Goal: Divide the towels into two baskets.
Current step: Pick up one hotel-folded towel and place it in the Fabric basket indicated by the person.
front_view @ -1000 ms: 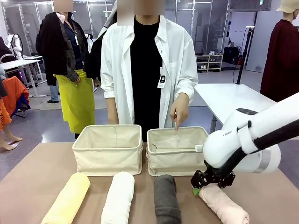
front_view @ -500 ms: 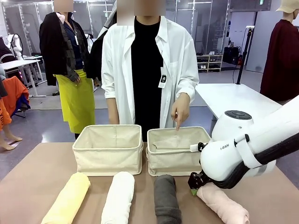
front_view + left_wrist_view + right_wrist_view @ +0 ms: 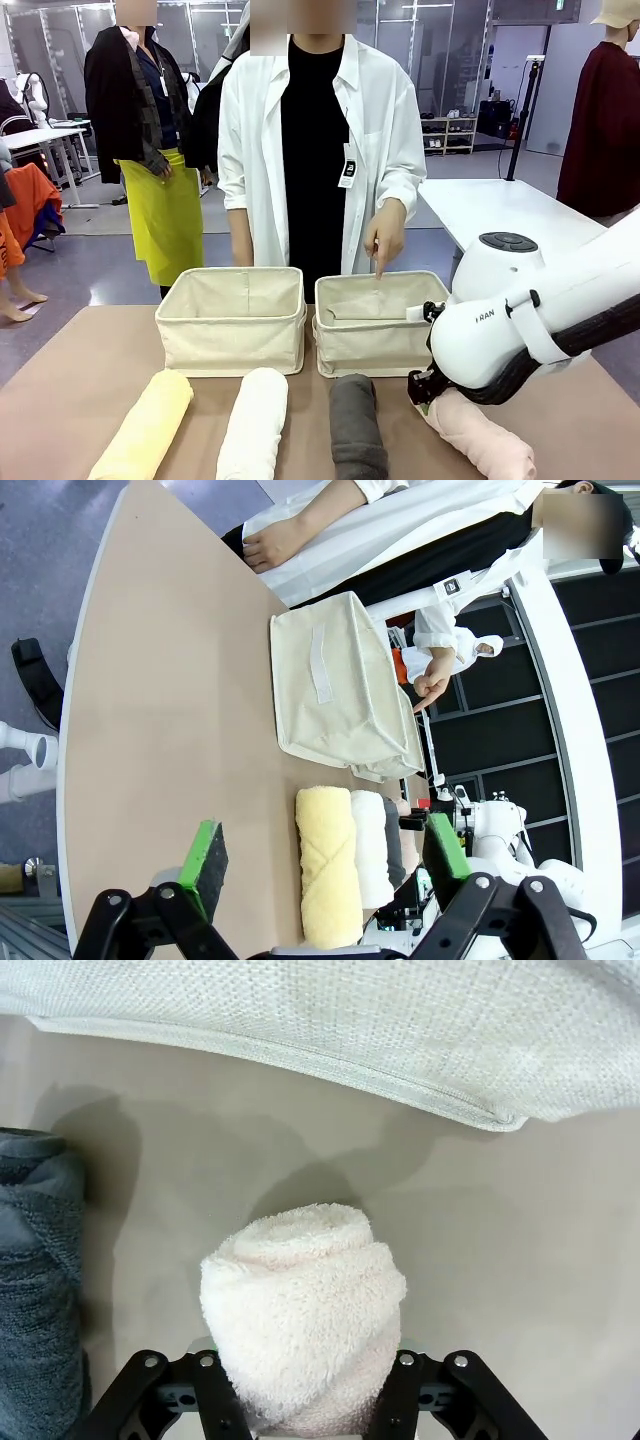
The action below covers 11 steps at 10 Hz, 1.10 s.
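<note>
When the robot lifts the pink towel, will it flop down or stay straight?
Probably it droops: the pink towel is soft terry, and the right gripper pinches only one end. It may loosen, since nothing ties the roll. Its fluffy pile should resist slipping.

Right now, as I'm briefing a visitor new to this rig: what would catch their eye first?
The white right arm, front right of the table, has its jaws shut on one end of the pale pink rolled terry towel. Behind it, the white-coated person's hand points down at the right-hand beige canvas basket. To the left, pale yellow towel, white towel and dark grey towel lie rolled in a row.
</note>
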Motion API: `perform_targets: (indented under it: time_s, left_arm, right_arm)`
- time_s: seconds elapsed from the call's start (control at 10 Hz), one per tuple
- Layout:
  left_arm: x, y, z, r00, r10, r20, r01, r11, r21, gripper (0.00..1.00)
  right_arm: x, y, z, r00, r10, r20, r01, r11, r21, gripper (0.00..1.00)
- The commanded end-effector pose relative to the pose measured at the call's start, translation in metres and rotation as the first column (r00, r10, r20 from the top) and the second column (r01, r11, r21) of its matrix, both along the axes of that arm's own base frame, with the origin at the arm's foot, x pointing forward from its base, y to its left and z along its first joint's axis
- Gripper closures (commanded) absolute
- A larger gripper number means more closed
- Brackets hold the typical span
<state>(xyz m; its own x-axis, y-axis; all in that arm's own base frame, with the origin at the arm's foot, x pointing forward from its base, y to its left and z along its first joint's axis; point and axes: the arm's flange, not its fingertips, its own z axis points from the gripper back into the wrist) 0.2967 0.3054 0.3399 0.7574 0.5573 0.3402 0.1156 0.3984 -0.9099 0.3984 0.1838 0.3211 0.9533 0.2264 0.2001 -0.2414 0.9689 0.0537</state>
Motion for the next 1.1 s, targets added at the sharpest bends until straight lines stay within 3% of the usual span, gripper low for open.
perform_targets:
  time_s: [0.0,0.2,0.5,0.6,0.7,0.8,1.0]
  left_arm:
    - [-0.002,0.002,0.002,1.000,0.002,0.007,-0.002,1.000,-0.005,0.00]
    - [-0.002,0.002,0.002,1.000,0.002,0.007,-0.002,1.000,-0.005,0.00]
    - [-0.002,0.002,0.002,1.000,0.002,0.007,-0.002,1.000,-0.005,0.00]
    - [-0.002,0.002,0.002,1.000,0.002,0.007,-0.002,1.000,-0.005,0.00]
    - [-0.002,0.002,0.002,1.000,0.002,0.007,-0.002,1.000,-0.005,0.00]
    - [-0.002,0.002,0.002,1.000,0.002,0.007,-0.002,1.000,-0.005,0.00]
    - [-0.002,0.002,0.002,1.000,0.002,0.007,-0.002,1.000,-0.005,0.00]
  right_arm:
    - [-0.046,-0.012,0.006,1.000,0.000,0.005,0.000,0.999,-0.050,1.00]
    - [-0.050,-0.009,0.047,0.990,0.136,-0.023,-0.137,0.990,-0.018,1.00]
    - [-0.060,-0.001,0.116,0.891,0.454,-0.034,-0.455,0.888,-0.073,1.00]
    - [-0.065,0.000,0.134,0.795,0.605,-0.043,-0.606,0.789,-0.099,1.00]
    - [-0.066,0.003,0.150,0.666,0.745,-0.035,-0.738,0.651,-0.180,1.00]
    - [-0.066,0.009,0.159,0.565,0.824,-0.049,-0.815,0.548,-0.188,1.00]
    - [-0.075,0.014,0.165,0.399,0.916,-0.047,-0.902,0.383,-0.199,1.00]
